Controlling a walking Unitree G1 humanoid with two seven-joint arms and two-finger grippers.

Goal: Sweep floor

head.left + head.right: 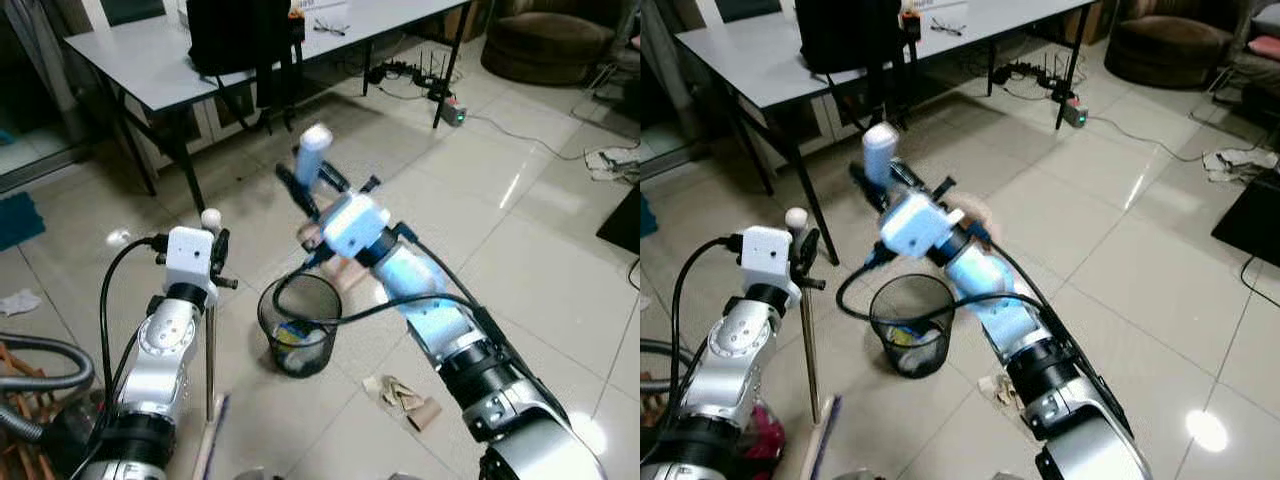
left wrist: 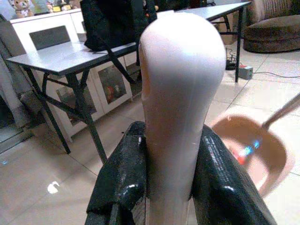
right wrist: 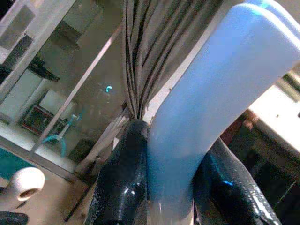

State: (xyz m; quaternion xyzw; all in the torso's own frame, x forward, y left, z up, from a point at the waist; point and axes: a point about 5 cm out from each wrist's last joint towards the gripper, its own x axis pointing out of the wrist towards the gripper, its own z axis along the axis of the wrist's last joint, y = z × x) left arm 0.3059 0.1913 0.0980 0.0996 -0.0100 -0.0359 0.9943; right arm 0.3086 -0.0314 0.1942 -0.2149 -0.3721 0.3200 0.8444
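My left gripper (image 1: pixel 215 258) is shut on a thin metal broom pole (image 1: pixel 210 350) just below its white knob (image 1: pixel 211 217); the pole runs down to the floor at my left. In the left wrist view the black fingers (image 2: pixel 123 176) clamp the pale handle (image 2: pixel 180 93). My right gripper (image 1: pixel 316 180) is raised over the middle of the floor and shut on a light blue dustpan handle (image 1: pixel 313 145), seen between its fingers (image 3: pixel 124 183) in the right wrist view. The pink dustpan (image 2: pixel 248 154) hangs beyond a black mesh bin (image 1: pixel 300 325), mostly hidden behind my right arm.
Scraps of cardboard (image 1: pixel 405 400) lie on the tiles right of the bin, and crumpled paper (image 1: pixel 18 300) at far left. A grey table (image 1: pixel 140 65) with a black bag (image 1: pixel 240 35) stands ahead. Cables and a power strip (image 1: pixel 450 108) lie at the back right; a vacuum hose (image 1: pixel 40 362) curls at my left.
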